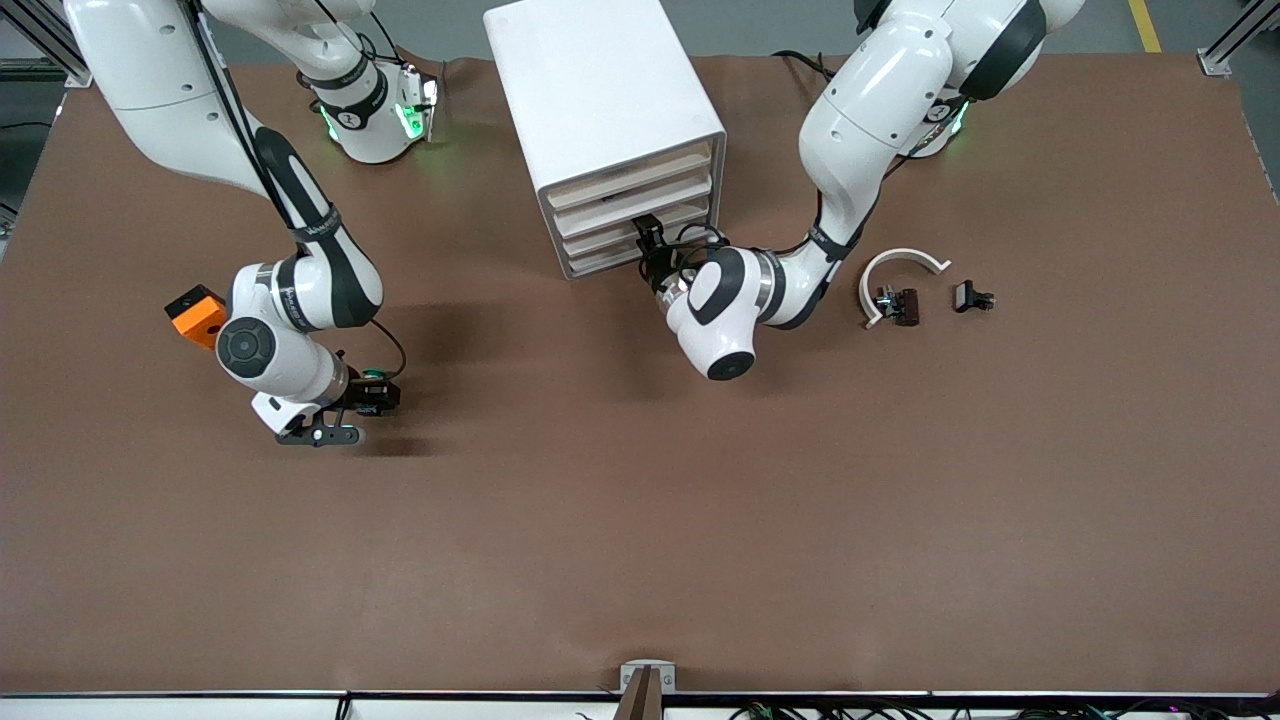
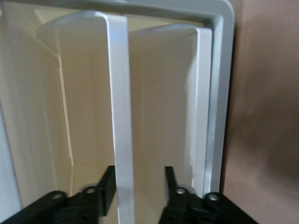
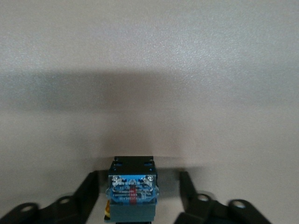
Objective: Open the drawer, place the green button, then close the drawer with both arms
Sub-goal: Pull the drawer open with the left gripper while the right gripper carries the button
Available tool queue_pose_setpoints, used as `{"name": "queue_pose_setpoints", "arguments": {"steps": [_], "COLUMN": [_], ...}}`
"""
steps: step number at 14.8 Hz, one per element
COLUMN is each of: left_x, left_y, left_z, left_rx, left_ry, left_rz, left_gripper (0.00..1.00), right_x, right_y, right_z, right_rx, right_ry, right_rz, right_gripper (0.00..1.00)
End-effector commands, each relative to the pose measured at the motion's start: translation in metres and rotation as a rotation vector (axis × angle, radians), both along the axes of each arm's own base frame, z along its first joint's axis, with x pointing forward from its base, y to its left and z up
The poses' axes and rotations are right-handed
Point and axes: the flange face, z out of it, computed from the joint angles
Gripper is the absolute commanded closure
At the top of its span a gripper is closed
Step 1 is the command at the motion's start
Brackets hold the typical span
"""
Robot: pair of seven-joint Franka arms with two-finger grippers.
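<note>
Front view: tabletop (image 1: 640, 520) brown, white cabinet (image 1: 610, 110) at robots' edge, all four drawers shut. Left gripper (image 1: 650, 240) at second-lowest drawer (image 1: 600, 262) front; fingers (image 2: 108, 184) apart, straddling upright lip, not yet clamped. Right gripper (image 1: 372, 393) low over tabletop toward right arm's end; fingers (image 3: 88, 193) apart, flanking button (image 3: 132, 189), gap each side. Button directly between fingers, nearer right arm. Orange block (image 1: 197, 313) beside right arm.

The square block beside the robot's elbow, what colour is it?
Bright orange block, with a small dark hole on top; the front view shows it best.
</note>
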Motion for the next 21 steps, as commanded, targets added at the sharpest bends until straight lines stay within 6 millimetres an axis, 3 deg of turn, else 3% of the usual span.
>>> {"name": "queue_pose_setpoints", "arguments": {"steps": [1, 3, 6, 8, 13, 15, 18, 19, 21], "left_x": [0.001, 0.003, 0.008, 0.023, 0.076, 0.095, 0.119, 0.124, 0.133], "left_y": [-0.006, -0.005, 0.000, 0.004, 0.029, 0.040, 0.052, 0.057, 0.063], "left_z": [0.004, 0.004, 0.003, 0.009, 0.014, 0.015, 0.017, 0.017, 0.019], "left_rx": [0.009, 0.007, 0.016, 0.011, 0.026, 0.026, 0.018, 0.023, 0.010], "left_ry": [0.022, 0.022, 0.014, -0.017, -0.089, -0.113, -0.142, -0.150, -0.179], "left_rz": [0.012, 0.018, 0.020, 0.028, 0.089, 0.114, 0.147, 0.155, 0.160], "left_gripper": [0.71, 0.91, 0.91, 0.91, 0.91, 0.90, 0.87, 0.84, 0.65], "right_x": [0.006, 0.013, 0.023, 0.026, 0.048, 0.053, 0.047, 0.042, 0.030], "right_y": [0.000, -0.001, -0.004, -0.004, 0.008, 0.027, 0.075, 0.094, 0.134], "right_z": [0.000, 0.007, 0.018, 0.033, 0.127, 0.162, 0.221, 0.235, 0.252], "right_rx": [-0.011, -0.011, -0.009, -0.014, -0.053, -0.079, -0.129, -0.150, -0.187], "right_ry": [-0.006, -0.014, -0.040, -0.027, 0.148, 0.188, 0.206, 0.218, 0.223], "right_rz": [0.003, -0.012, -0.015, -0.016, -0.036, -0.072, -0.155, -0.187, -0.255], "right_gripper": [0.76, 0.80, 0.80, 0.79, 0.79, 0.78, 0.78, 0.78, 0.78]}}
